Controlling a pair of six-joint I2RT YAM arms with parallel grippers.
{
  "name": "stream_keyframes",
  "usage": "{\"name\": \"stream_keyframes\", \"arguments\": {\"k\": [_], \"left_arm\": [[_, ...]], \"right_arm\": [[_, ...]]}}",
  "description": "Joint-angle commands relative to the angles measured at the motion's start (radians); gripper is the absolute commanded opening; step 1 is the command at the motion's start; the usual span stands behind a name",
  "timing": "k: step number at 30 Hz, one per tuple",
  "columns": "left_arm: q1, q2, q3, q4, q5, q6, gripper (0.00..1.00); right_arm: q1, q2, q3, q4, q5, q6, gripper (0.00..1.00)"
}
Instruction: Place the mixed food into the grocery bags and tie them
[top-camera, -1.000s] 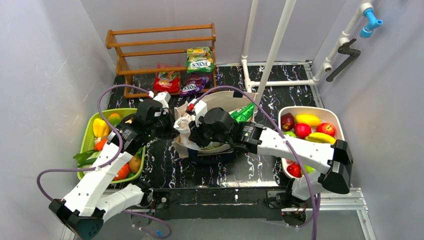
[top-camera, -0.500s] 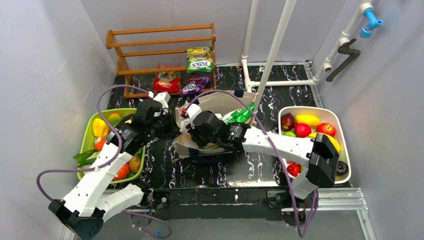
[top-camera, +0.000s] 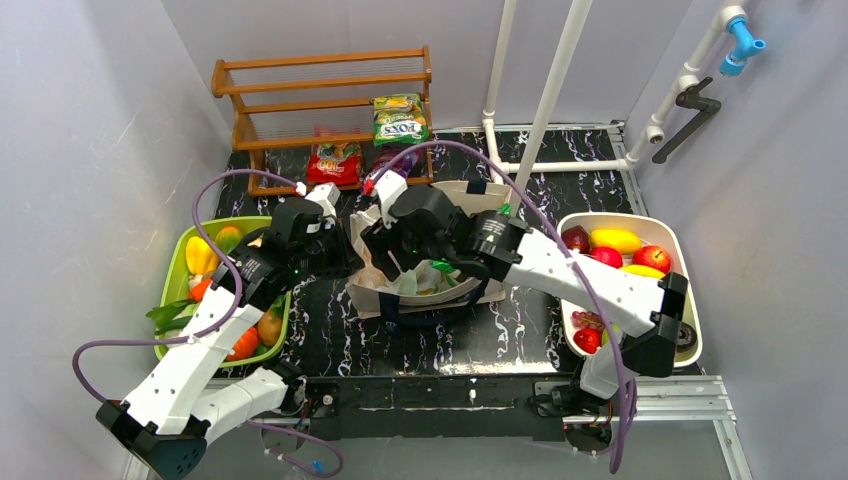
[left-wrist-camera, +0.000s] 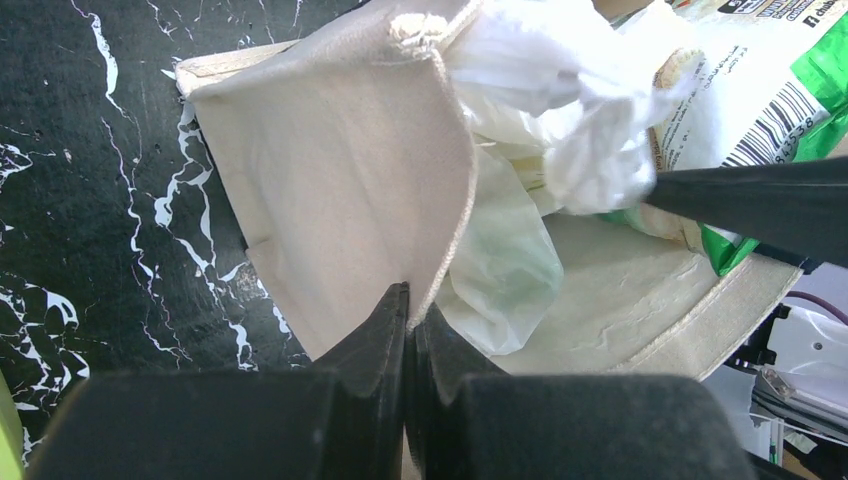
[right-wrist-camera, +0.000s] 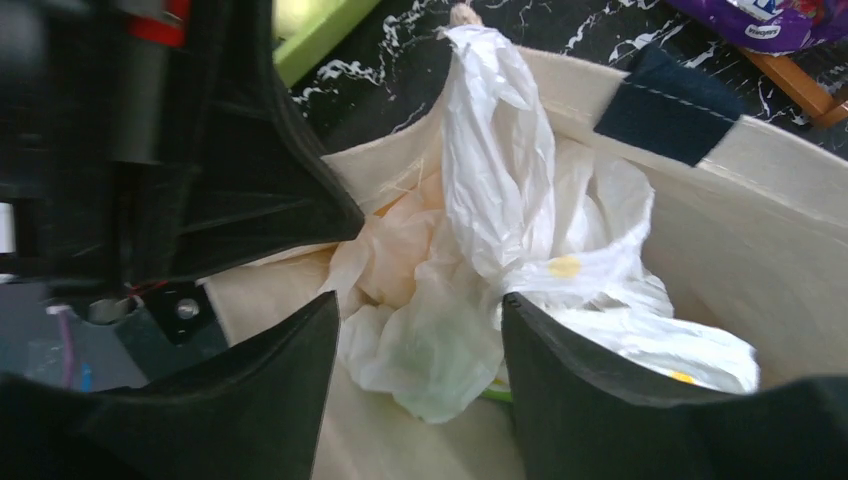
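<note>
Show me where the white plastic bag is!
In the top view, the white plastic bag sits crumpled inside the canvas tote in the middle of the table, between the green tray on the left and the white tray on the right.

Mid-frame before me the tote (top-camera: 487, 195) stands on the worktop (top-camera: 520, 340), the plastic bag (right-wrist-camera: 490, 180) inside it. Vegetable tray (top-camera: 172, 280) at left, fruit tray (top-camera: 680, 245) at right; behind, upper left, the rack (top-camera: 320, 80) with snack packets (top-camera: 400, 120).

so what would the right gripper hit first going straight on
Probably the white plastic bag bunched inside the canvas tote, dead ahead of the open right gripper; how far is unclear.
</note>
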Motion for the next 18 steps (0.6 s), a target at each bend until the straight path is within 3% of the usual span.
{"name": "stream_keyframes", "arguments": {"k": [1, 10, 15, 16, 18], "left_arm": [[0.003, -0.028, 0.040, -0.010, 0.028, -0.007, 0.00], [0.003, -0.020, 0.051, -0.011, 0.025, -0.005, 0.00], [0.003, -0.008, 0.072, -0.020, 0.016, -0.004, 0.00], [0.003, -0.005, 0.077, -0.025, 0.011, -0.004, 0.03], [0.003, -0.001, 0.091, -0.034, 0.001, -0.002, 0.18]], "right_arm": [[0.003, -0.067, 0.105, -0.085, -0.036, 0.021, 0.74], [0.003, -0.140, 0.198, -0.153, -0.003, -0.004, 0.81], [0.002, -0.236, 0.135, -0.128, 0.076, -0.020, 0.83], [0.002, -0.262, 0.101, -0.109, 0.095, -0.024, 0.84], [0.003, -0.314, 0.026, -0.068, 0.142, -0.027, 0.84]]}}
